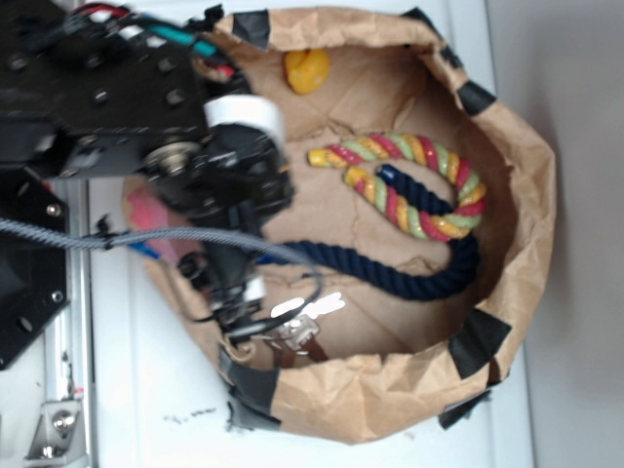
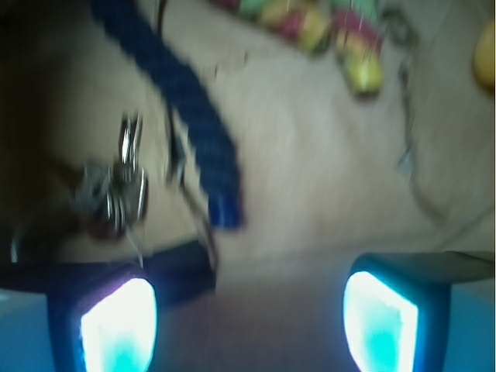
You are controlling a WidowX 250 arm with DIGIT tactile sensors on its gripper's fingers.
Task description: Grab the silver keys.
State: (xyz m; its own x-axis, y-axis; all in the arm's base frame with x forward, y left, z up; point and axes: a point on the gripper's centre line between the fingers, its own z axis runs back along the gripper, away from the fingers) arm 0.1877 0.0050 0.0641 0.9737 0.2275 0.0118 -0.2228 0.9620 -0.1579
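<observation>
The silver keys (image 1: 304, 318) lie on the brown paper floor near the front wall of the paper bag, their brown strap beside them. In the wrist view, which is blurred, the keys (image 2: 118, 184) sit up and to the left of the left fingertip (image 2: 116, 325). My gripper (image 2: 248, 325) is open, with only bare paper between its fingers. In the exterior view the gripper (image 1: 239, 300) hangs just left of the keys, partly hidden by the arm and cables.
A dark blue rope (image 1: 390, 265) and a multicoloured rope (image 1: 419, 185) lie across the middle of the bag (image 1: 526, 166). A yellow duck (image 1: 306, 70) sits at the back. The blue rope's end (image 2: 223, 205) lies behind the keys. The bag's walls stand all around.
</observation>
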